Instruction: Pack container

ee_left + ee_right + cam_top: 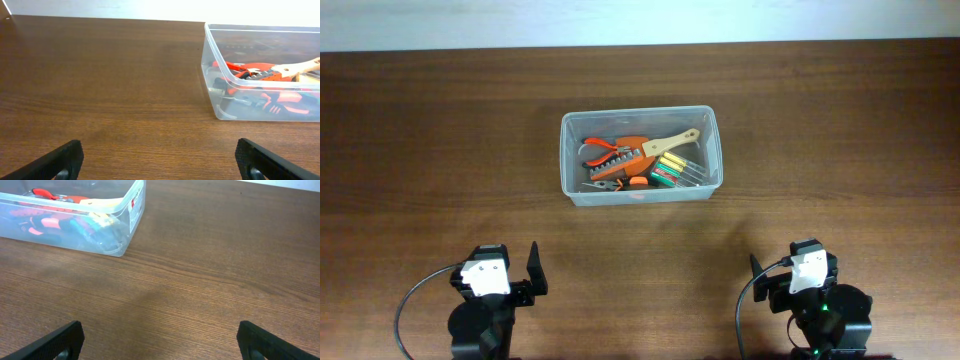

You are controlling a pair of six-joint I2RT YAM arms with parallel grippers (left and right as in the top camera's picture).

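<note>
— Dark brown wood of the table [440, 130] fills every view, with a pale strip of wall [640, 20] along the far edge in the overhead view. Where does the container sit?

— The container [566, 160] stands upright near the table's middle, toward the far side, well apart from both arms. The left wrist camera shows the container [220, 95] ahead and to the right. The right wrist camera shows the container [131, 222] ahead and to the left.

— What is inside it?

— Orange-handled pliers [600, 150] lie at the left. A brush [672, 141] with a pale wooden handle lies slantwise over the pile. Screwdrivers [670, 172] with green and yellow handles lie at the right. More orange and black lies beneath, possibly another tool; the cloudy plastic blurs it too much to name.

— And the left gripper [160, 162]?

— Spread wide, its two black fingers [65, 159] at opposite edges of the frame with bare wood between them. It grips nothing.

— The right gripper [160, 342]?

— The same: fingers [260, 339] far apart, nothing held, only table between them. Both arms sit at the near side, one to the left of the container and one to the right.
</note>
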